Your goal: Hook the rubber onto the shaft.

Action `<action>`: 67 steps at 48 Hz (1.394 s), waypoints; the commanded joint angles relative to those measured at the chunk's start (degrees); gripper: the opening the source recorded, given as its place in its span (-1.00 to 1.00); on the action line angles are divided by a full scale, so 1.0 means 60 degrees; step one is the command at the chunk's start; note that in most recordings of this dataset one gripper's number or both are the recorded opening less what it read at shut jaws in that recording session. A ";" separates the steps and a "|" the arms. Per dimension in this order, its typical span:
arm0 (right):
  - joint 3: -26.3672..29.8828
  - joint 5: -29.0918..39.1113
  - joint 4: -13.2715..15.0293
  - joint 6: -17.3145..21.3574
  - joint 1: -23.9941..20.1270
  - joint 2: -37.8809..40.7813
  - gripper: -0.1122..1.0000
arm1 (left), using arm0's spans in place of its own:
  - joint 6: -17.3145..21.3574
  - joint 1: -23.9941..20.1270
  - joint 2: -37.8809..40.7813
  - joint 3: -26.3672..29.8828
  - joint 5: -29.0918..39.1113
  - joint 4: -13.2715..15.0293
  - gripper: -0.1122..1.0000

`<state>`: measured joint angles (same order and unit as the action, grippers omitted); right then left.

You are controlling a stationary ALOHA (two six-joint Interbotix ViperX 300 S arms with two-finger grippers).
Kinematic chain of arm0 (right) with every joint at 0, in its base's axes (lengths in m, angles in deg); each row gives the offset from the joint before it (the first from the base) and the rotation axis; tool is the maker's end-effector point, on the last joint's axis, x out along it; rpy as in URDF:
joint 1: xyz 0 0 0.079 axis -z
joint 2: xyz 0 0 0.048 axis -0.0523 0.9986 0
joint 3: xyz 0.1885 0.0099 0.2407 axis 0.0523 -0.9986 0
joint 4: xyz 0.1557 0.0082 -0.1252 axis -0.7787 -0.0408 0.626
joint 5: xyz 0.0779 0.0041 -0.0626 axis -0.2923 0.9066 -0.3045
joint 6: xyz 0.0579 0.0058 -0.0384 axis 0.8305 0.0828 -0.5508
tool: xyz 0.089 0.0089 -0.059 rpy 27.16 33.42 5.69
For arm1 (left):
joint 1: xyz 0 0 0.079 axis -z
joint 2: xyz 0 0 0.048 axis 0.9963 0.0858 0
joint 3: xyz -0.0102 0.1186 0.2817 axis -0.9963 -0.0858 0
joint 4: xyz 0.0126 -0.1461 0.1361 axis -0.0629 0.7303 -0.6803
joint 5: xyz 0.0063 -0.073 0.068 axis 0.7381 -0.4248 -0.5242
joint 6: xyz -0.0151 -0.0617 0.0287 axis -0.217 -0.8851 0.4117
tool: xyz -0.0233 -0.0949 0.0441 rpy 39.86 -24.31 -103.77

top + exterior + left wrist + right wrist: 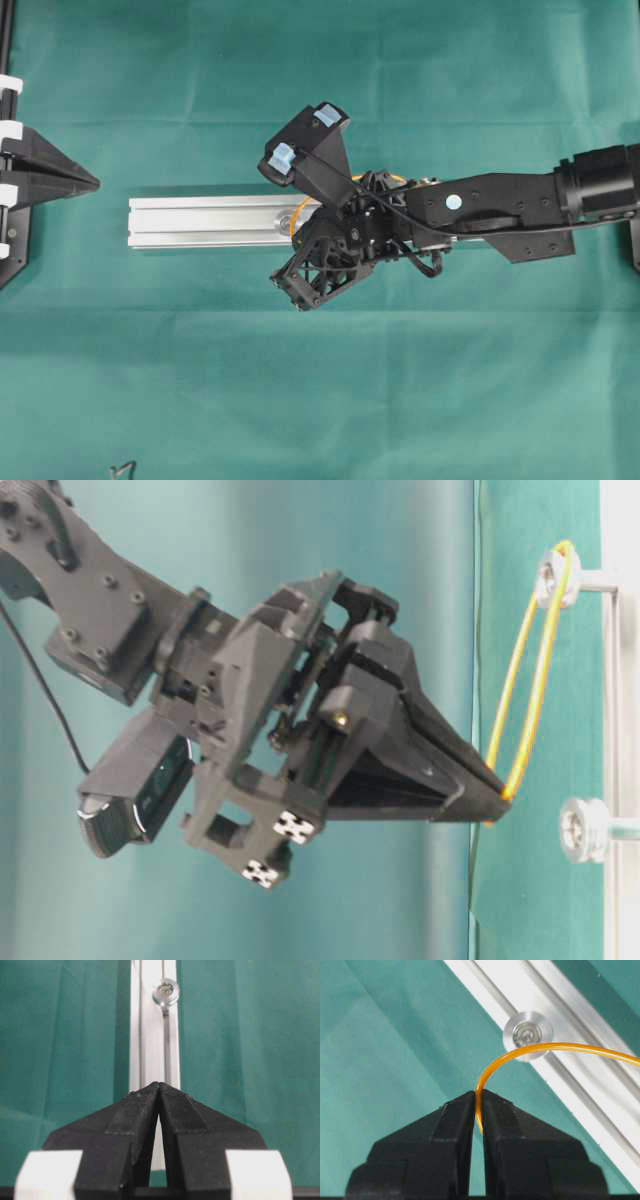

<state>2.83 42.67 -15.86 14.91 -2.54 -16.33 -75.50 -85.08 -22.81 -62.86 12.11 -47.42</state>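
Orange rubber (520, 1055) pinched in right gripper (478, 1097), beside shaft (527, 1035)

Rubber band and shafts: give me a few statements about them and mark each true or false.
1. The right claw is shut on the rubber band. True.
2. The rubber band is blue. False: it is orange.
3. In the table-level view, the band's far end is looped over one shaft. True.
4. The band is also hooked on the second shaft. False: that one is bare.
5. The left claw holds the rail. False: it is shut on nothing, with the rail beyond its tips.
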 commanded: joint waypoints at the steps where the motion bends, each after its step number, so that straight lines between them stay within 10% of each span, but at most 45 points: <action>1: 0.0278 -0.0220 0.0117 -0.0015 0.0088 -0.0146 -0.67 | 0.0015 0.0000 0.0073 0.0308 -0.0044 -0.0015 -0.76; 40: 0.0278 -0.0718 0.0117 0.0103 0.0469 0.0015 -0.67 | 0.0029 0.0000 0.0073 0.0308 -0.0044 -0.0029 -0.76; 67: 0.0571 -0.0542 -0.0791 0.0000 0.0571 0.0308 -0.67 | 0.0029 0.0000 0.0088 0.0308 -0.0044 -0.0015 -0.76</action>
<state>4.50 39.24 -19.73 14.99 0.63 -13.61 -75.33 -84.99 -22.73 -62.86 12.11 -47.33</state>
